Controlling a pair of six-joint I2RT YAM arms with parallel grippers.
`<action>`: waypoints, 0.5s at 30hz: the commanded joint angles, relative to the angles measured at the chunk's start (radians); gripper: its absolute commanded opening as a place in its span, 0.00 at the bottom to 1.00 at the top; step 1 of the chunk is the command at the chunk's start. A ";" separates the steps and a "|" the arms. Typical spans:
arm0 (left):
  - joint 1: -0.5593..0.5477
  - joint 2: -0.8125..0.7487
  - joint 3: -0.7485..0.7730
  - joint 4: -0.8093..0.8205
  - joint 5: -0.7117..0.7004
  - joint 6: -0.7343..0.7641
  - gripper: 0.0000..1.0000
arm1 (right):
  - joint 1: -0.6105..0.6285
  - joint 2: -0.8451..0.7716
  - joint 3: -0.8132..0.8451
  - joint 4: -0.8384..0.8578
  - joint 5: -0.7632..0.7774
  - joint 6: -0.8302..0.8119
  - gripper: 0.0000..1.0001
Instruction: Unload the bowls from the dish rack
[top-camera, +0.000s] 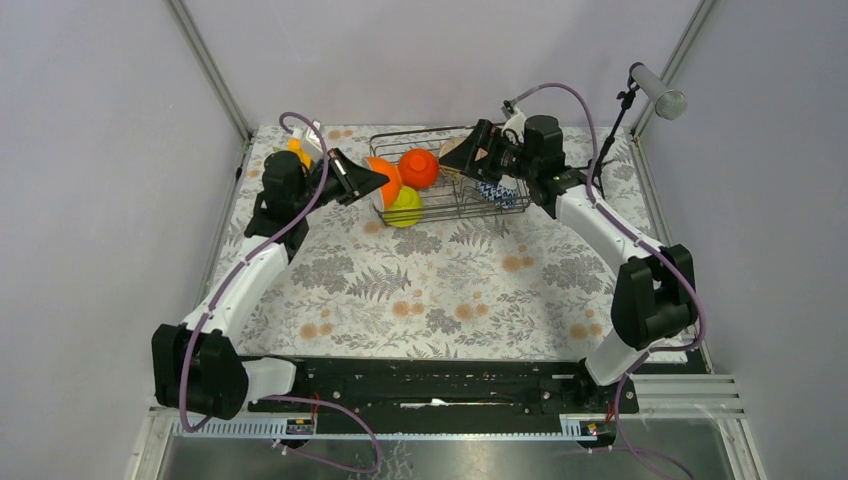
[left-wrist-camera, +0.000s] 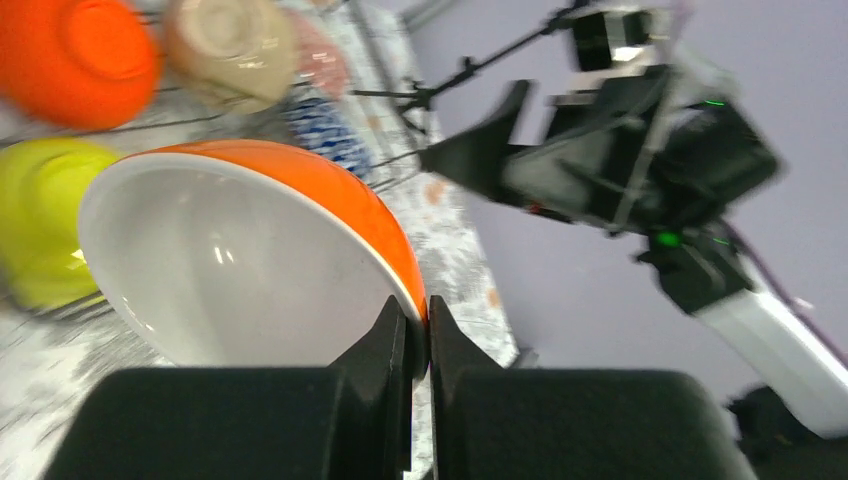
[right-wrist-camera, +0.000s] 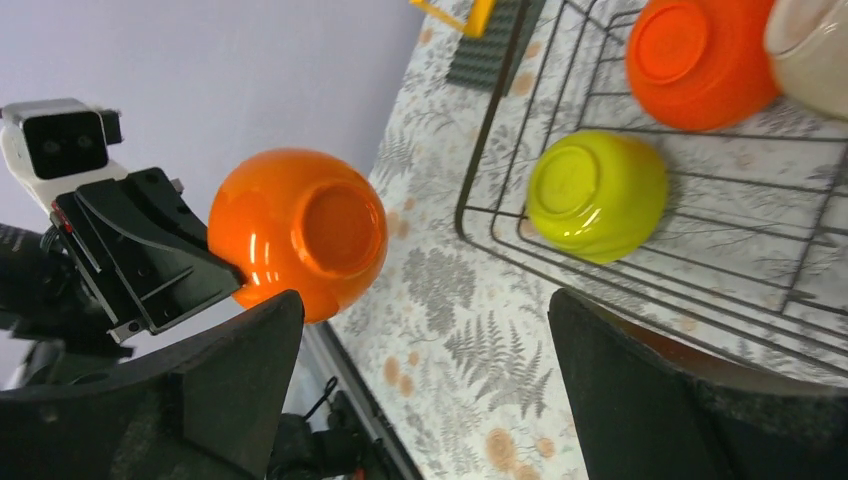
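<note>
The left gripper (left-wrist-camera: 418, 330) pinches the rim of an orange bowl (left-wrist-camera: 250, 260), held above the left end of the dish rack (top-camera: 460, 205). The right gripper (right-wrist-camera: 425, 310) gapes empty over the rack. That thin rim hold could let the bowl slip and drop.

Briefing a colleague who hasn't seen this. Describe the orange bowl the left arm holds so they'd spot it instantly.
Find the wire dish rack at the far side of the table. At its left end, the left fingers pinch the rim of an orange bowl, white inside. The other orange bowl sits in the rack, ungripped, beside the yellow-green bowl.
</note>
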 joint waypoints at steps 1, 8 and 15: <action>0.004 -0.085 0.047 -0.348 -0.269 0.208 0.00 | 0.009 -0.060 0.050 -0.090 0.167 -0.120 1.00; 0.004 -0.128 0.091 -0.622 -0.592 0.262 0.00 | 0.035 0.010 0.123 -0.110 0.311 -0.128 1.00; 0.007 -0.099 0.101 -0.766 -0.870 0.270 0.00 | 0.082 0.175 0.303 -0.109 0.350 -0.138 1.00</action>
